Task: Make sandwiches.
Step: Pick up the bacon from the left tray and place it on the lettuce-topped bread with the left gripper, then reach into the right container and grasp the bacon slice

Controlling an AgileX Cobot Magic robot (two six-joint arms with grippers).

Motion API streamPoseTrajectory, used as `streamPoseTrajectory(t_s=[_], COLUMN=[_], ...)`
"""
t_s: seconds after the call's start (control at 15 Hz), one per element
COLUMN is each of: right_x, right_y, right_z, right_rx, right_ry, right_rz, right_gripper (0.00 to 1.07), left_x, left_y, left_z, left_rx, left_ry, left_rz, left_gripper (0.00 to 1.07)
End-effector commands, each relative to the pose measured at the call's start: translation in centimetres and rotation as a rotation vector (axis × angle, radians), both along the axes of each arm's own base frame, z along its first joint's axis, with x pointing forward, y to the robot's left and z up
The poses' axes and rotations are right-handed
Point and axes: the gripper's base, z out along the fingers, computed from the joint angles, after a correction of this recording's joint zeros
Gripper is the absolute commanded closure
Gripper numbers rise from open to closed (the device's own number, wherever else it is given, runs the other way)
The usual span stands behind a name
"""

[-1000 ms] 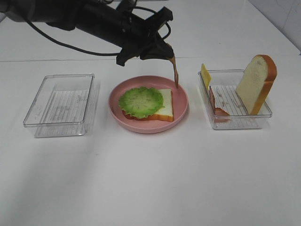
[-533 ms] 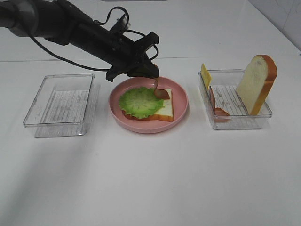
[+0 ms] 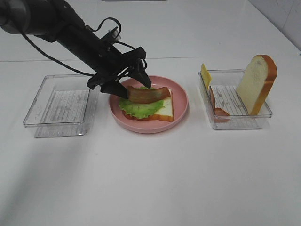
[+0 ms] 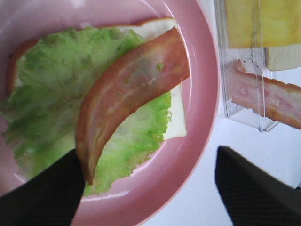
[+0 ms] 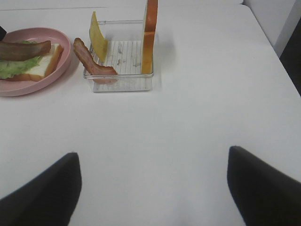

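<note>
Half-built sandwich (image 3: pixel 148 104), 1 white bread slice (image 3: pixel 164 109), green lettuce (image 3: pixel 135 108), brown-red bacon strip (image 3: pixel 146 94) flat across top, on pink plate (image 3: pixel 181 106).

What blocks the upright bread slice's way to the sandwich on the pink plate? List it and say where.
The left gripper, open, hangs over the sandwich at the bacon. The cheese slice leans at the container's plate-side wall, between the bread slice and the plate. Another bacon strip lies in the container, also between the bread slice and the plate.
</note>
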Motion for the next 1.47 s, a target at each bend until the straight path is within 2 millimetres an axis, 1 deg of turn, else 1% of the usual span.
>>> streamPoseTrajectory(t_s=[0.07,0.13,0.27,0.4,0.53,0.6,0.67,0.73,0.8,0.87,1.0,1.07,1.13,1.2,1.33,1.4,1.47], right_x=[-0.1,-0.1,-0.1,-0.1,-0.1,-0.1,-0.1,-0.1,-0.1,-0.1,-0.1,-0.1,-0.1,-0.1,-0.1,-0.1,-0.1], right_y=[0.0,0.0,0.0,0.0,0.0,0.0,0.0,0.0,0.0,0.0,0.0,0.0,0.0,0.0,0.0,0.0,0.0], right_z=[0.1,0.1,0.1,0.1,0.1,0.1,0.1,0.1,0.1,0.1,0.1,0.1,0.1,0.1,0.1,0.1,0.1], right_rx=[-0.006,-0.006,-0.006,-0.006,-0.006,-0.006,-0.006,-0.006,-0.006,-0.006,-0.006,-0.006,-0.006,-0.006,-0.006,-0.006,-0.006], right_ry=[-0.024,-0.024,-0.024,-0.024,-0.024,-0.024,-0.024,-0.024,-0.024,-0.024,-0.024,-0.024,-0.024,-0.024,-0.024,-0.024,-0.024], right_rz=[-0.003,-0.003,-0.003,-0.003,-0.003,-0.003,-0.003,-0.003,-0.003,-0.003,-0.003,-0.003,-0.003,-0.003,-0.003,-0.003,-0.003], right_gripper=[0.27,0.27,0.27,0.27,0.27,0.27,0.27,0.27,0.27,0.27,0.27,0.27,0.27,0.27,0.27,0.27,0.27], left_x=[-0.3,-0.4,-0.9,-1.9,-3.7,-4.7,-6.9,-8.0,-9.0,-9.8,-11.5,-12.9,-14.3,-15.8,-19.2,-20.8,-22.4], left_y=[0.4,0.7,1.5,2.6,3.8,4.6,6.2,7.1,7.9,8.4,9.3,9.9,10.3,10.8,12.1,12.7,13.3], left_z=[2.5,3.7,6.6,9.9,13.3,14.6,17.3,18.8,20.4,21.6,23.4,24.4,24.9,25.1,24.7,24.4,23.6], left_rx=[0.017,0.057,0.119,0.193,0.275,0.328,0.437,0.492,0.533,0.551,0.567,0.566,0.563,0.562,0.582,0.587,0.599], left_ry=[-0.051,-0.095,-0.164,-0.213,-0.226,-0.207,-0.185,-0.19,-0.223,-0.261,-0.313,-0.338,-0.347,-0.349,-0.342,-0.342,-0.334], left_rz=[-0.028,-0.047,-0.049,-0.038,-0.042,-0.043,-0.038,-0.023,-0.005,0.007,0.022,0.032,0.035,0.035,0.032,0.03,0.027], left_gripper=[0.2,0.2,0.2,0.2,0.2,0.2,0.2,0.2,0.2,0.2,0.2,0.2,0.2,0.2,0.2,0.2,0.2])
